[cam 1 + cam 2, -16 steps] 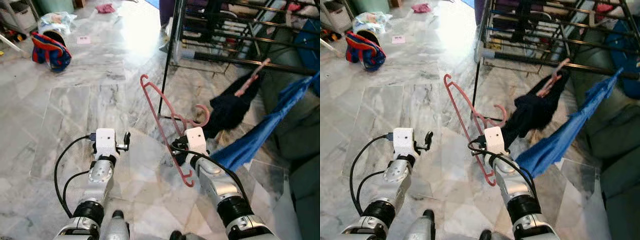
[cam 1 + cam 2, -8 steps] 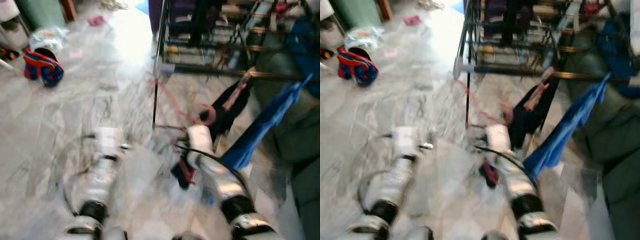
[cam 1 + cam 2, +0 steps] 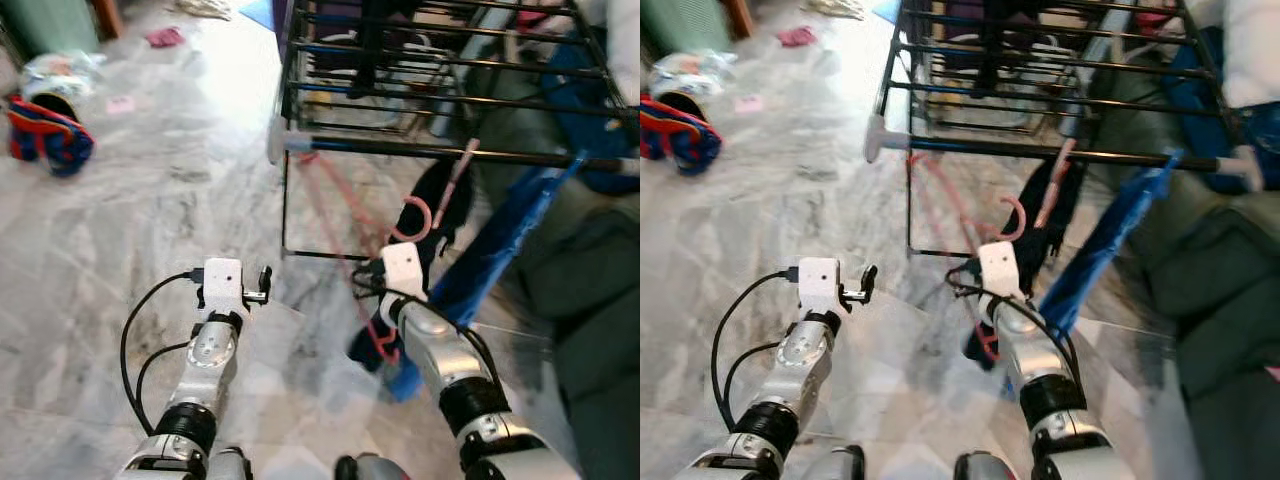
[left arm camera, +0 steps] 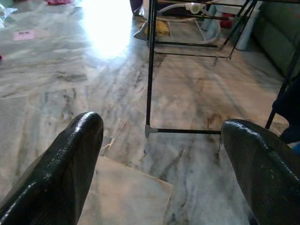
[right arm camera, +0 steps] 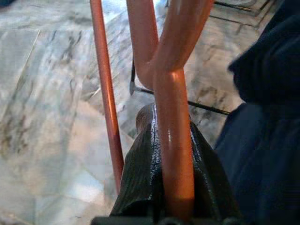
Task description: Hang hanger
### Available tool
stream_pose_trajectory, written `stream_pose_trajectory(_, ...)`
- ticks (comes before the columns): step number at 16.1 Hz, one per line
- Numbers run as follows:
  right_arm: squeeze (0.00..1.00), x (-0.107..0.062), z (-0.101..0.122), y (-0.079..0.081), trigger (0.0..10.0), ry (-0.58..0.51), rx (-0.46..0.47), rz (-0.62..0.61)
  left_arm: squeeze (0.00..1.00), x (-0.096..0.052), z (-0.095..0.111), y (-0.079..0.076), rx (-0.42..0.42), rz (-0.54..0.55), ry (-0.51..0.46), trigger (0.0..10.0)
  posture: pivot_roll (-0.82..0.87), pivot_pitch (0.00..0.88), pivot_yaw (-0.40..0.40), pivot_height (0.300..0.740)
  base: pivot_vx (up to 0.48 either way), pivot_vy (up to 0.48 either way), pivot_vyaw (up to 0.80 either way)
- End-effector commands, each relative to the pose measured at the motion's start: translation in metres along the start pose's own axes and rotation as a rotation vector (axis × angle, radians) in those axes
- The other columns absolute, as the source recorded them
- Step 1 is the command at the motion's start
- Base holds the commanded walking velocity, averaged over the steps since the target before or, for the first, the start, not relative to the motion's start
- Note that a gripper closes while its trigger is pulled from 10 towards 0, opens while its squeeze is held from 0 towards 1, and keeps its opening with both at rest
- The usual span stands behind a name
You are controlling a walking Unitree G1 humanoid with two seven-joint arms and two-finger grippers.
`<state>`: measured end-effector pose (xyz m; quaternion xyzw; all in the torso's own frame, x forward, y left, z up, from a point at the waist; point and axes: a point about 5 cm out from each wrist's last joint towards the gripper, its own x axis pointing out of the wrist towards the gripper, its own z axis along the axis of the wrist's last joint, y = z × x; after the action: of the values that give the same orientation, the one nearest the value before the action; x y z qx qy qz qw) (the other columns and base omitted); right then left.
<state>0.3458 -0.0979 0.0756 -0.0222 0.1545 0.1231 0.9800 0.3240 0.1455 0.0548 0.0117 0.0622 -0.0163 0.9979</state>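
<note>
A pink-red plastic hanger (image 3: 345, 225) is held upright, its hook (image 3: 410, 220) just below the rack's front rail (image 3: 420, 150). My right gripper (image 3: 370, 290) is shut on the hanger's stem (image 5: 173, 154), with one black finger (image 5: 140, 173) pressed against it. Its long arm slants up toward the rail's left end. My left gripper (image 3: 262, 283) hovers over the marble floor, open and holding nothing; both of its fingers (image 4: 75, 159) stand wide apart. On the rail hangs a dark garment (image 3: 445, 200) on another pink hanger (image 3: 462, 170), with a blue cloth (image 3: 505, 255) beside it.
The black drying rack (image 3: 440, 60) stands ahead, its thin leg (image 4: 151, 65) close in front of my left gripper. A dark green sofa (image 3: 590, 290) is at the right. A red and blue bag (image 3: 45, 135) and scattered laundry lie far left.
The camera has moved toward the rack and the view was blurred midway. The rack rail is now much nearer the hanger's hook. My right gripper keeps its hold on the hanger.
</note>
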Motion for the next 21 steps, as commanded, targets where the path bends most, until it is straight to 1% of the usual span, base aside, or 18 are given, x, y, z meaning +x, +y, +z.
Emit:
stream_pose_trajectory(1, 0.00, 0.003, 0.007, 0.003, 10.0, -0.013, 0.019, -0.006, 0.00, -0.003, -0.005, 0.003, 0.002, 0.001, 0.021, 10.0, 0.09, 0.187, -0.086, 0.740, 0.000, 0.000, 0.00)
stream_pose_trajectory(2, 0.00, 0.005, 0.016, 0.004, 10.0, -0.033, 0.013, -0.022, 0.00, -0.003, -0.005, 0.003, 0.001, 0.002, 0.020, 10.0, 0.09, 0.187, -0.086, 0.740, 0.000, 0.000, 0.00)
stream_pose_trajectory(3, 0.00, 0.007, 0.027, 0.009, 10.0, -0.071, 0.024, -0.014, 0.00, -0.003, -0.005, 0.003, 0.000, 0.001, 0.017, 10.0, 0.09, 0.187, -0.086, 0.740, 0.000, 0.000, 0.00)
stream_pose_trajectory(7, 0.00, 0.011, 0.042, 0.019, 10.0, -0.105, 0.051, -0.017, 0.00, -0.002, -0.004, 0.001, -0.010, -0.017, 0.014, 10.0, 0.10, 0.187, -0.081, 0.740, 0.000, 0.000, 0.00)
stream_pose_trajectory(8, 0.00, 0.013, 0.046, 0.019, 10.0, -0.108, 0.059, -0.021, 0.00, -0.002, -0.004, 0.000, -0.009, -0.026, 0.017, 10.0, 0.10, 0.188, -0.081, 0.740, 0.000, 0.000, 0.00)
stream_pose_trajectory(9, 0.00, 0.015, 0.054, 0.015, 10.0, -0.118, 0.109, -0.045, 0.00, -0.002, -0.004, -0.002, -0.021, -0.038, 0.017, 10.0, 0.10, 0.191, -0.081, 0.740, 0.000, 0.000, 0.00)
stream_pose_trajectory(11, 0.00, 0.018, 0.064, 0.012, 10.0, -0.136, 0.113, -0.052, 0.00, -0.003, -0.004, -0.005, -0.042, -0.064, 0.015, 10.0, 0.10, 0.194, -0.082, 0.740, 0.000, 0.000, 0.00)
stream_pose_trajectory(12, 0.00, 0.021, 0.079, 0.009, 10.0, -0.154, 0.115, -0.066, 0.00, -0.005, -0.005, -0.009, -0.045, -0.102, 0.014, 10.0, 0.10, 0.202, -0.084, 0.740, 0.000, 0.000, 0.00)
stream_pose_trajectory(14, 0.00, 0.023, 0.086, 0.008, 10.0, -0.155, 0.103, -0.082, 0.00, -0.007, -0.008, -0.010, -0.046, -0.109, 0.021, 10.0, 0.11, 0.213, -0.088, 0.740, 0.000, 0.000, 0.00)
stream_pose_trajectory(15, 0.00, 0.026, 0.095, 0.009, 10.0, -0.144, 0.111, -0.094, 0.00, -0.009, -0.011, -0.010, -0.051, -0.117, 0.031, 10.0, 0.12, 0.219, -0.092, 0.740, 0.000, 0.000, 0.00)
stream_pose_trajectory(17, 0.00, 0.028, 0.105, 0.012, 10.0, -0.143, 0.113, -0.075, 0.00, -0.012, -0.013, -0.011, -0.057, -0.122, 0.038, 10.0, 0.13, 0.224, -0.095, 0.740, 0.000, 0.000, 0.00)
stream_pose_trajectory(19, 0.00, 0.030, 0.107, 0.012, 10.0, -0.104, 0.141, -0.087, 0.00, -0.014, -0.016, -0.012, -0.064, -0.134, 0.051, 10.0, 0.14, 0.230, -0.106, 0.740, 0.000, 0.000, 0.00)
stream_pose_trajectory(21, 0.00, 0.030, 0.109, 0.010, 10.0, -0.092, 0.140, -0.108, 0.00, -0.016, -0.017, -0.012, -0.070, -0.135, 0.057, 10.0, 0.14, 0.231, -0.111, 0.740, 0.000, 0.000, 0.00)
